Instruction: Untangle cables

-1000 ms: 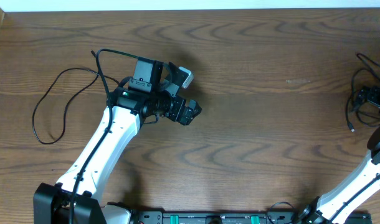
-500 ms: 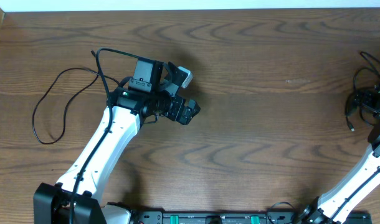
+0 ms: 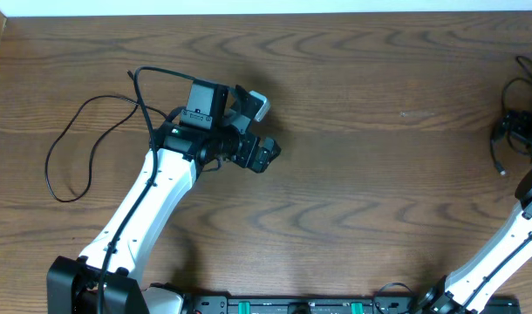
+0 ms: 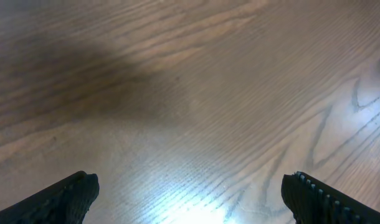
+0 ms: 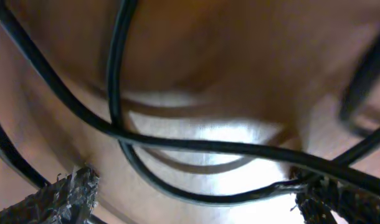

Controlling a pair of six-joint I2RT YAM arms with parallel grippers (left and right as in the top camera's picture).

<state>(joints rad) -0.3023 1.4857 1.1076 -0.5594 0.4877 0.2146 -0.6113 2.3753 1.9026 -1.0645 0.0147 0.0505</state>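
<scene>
Dark wood-grain table [image 3: 353, 201] — pale strip beyond

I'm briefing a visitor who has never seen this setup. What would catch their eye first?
Probably the knot of black cables bunched at the table's right edge; up close, they cross between the right gripper's spread fingertips. Next, one loose black cable loops alone at the left.

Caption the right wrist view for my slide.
Black cables cross inside the open right tool over a wooden table.
</scene>
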